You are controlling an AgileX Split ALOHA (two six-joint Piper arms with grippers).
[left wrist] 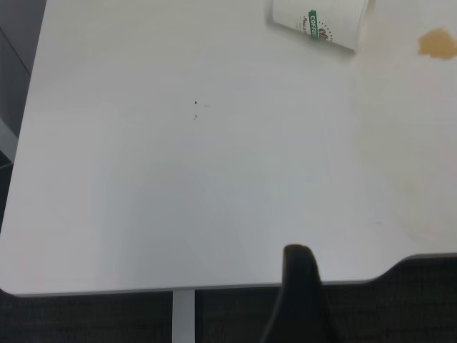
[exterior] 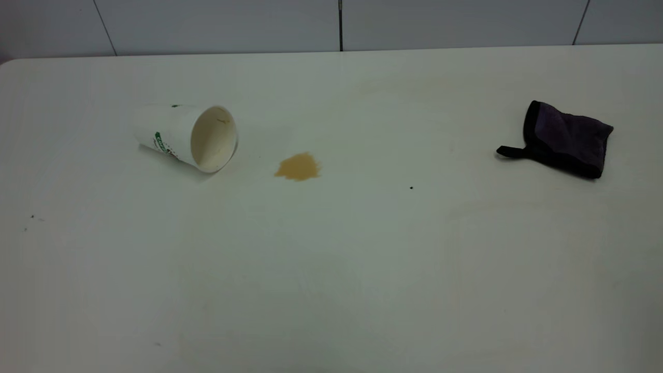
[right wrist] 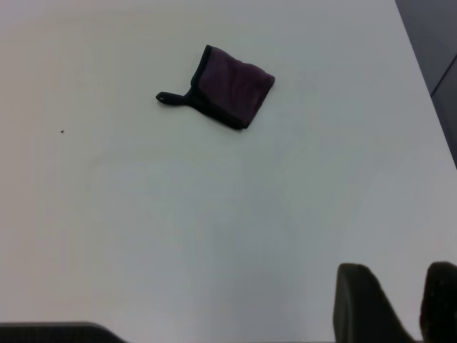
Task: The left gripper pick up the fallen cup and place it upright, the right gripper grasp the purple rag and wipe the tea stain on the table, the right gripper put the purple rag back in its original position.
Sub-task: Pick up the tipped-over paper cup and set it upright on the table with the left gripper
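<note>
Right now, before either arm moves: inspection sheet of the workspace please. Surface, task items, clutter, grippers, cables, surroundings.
Surface: white table, faint smudges; tea stain near the middle, a short way from the cup's mouth.
Task items: cup on its side at the left, mouth toward the stain, not touching it. Purple rag lying folded at the right, loop tab pointing toward the middle.
Clutter: tiny black speck between stain and rag; a few more specks near the left edge.
Grippers: left gripper by the table's edge, far from the cup; right gripper far from the rag, fingers apart. Neither holds anything.
Cables: nothing seen.
Surroundings: pale panelled wall behind the table.
</note>
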